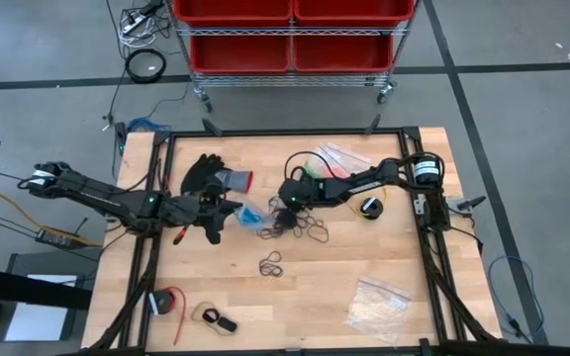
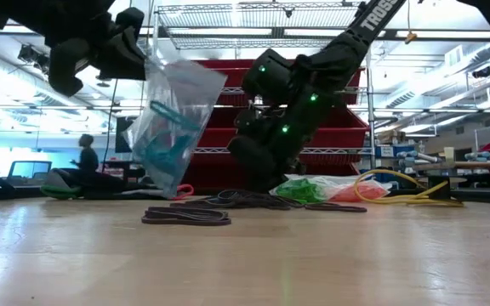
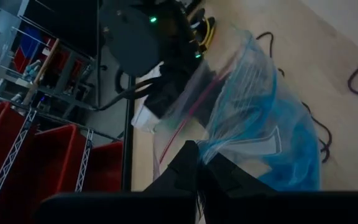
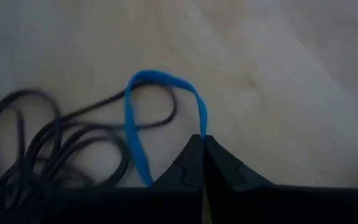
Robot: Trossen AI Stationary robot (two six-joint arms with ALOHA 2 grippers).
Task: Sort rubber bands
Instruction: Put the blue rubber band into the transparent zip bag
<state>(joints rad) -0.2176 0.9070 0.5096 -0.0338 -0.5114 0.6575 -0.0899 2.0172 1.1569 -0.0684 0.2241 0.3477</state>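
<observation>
- The wooden table point(image 1: 364, 262) has a dark frame along its edges; its near half is mostly bare, with a clear plastic bag point(image 1: 377, 302) near the front right corner.
- The right gripper point(image 4: 202, 142) is low over the middle of the table, its fingers pinched together on a blue rubber band point(image 4: 135, 124), beside the pile of black rubber bands point(image 1: 295, 227).
- The left gripper point(image 3: 197, 163) is clenched on the top edge of a clear zip bag point(image 2: 173, 127) with blue bands inside, hanging above the table, just beside the right gripper.
</observation>
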